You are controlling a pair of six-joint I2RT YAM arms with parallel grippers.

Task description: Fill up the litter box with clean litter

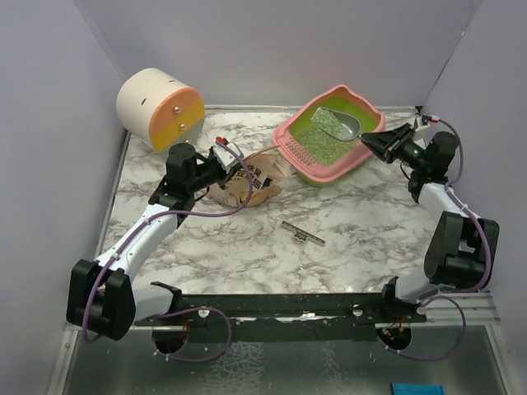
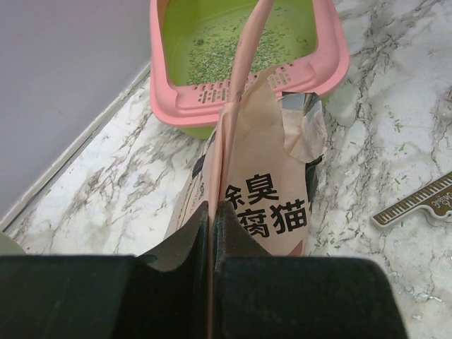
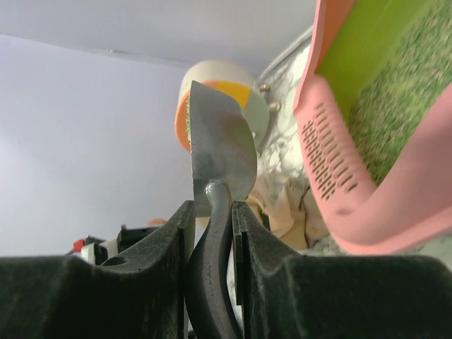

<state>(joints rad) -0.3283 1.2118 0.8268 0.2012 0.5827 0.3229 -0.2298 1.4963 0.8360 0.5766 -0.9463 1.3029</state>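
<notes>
one marbled tabletop (image 1: 354,222), pink litter box (image 1: 328,174), pale lilac walls (image 1: 272,49)

In the right wrist view the litter box (image 3: 339,176) is cut off, its litter (image 3: 399,109) seemingly blurred.

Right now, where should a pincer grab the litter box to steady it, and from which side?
Probably the slotted rim of the litter box, coming from the robot's left: that flat lip overhangs the wall, looks thin enough to pinch, and faces that way. The scoop in the right pincer crowds the opposite side.
</notes>
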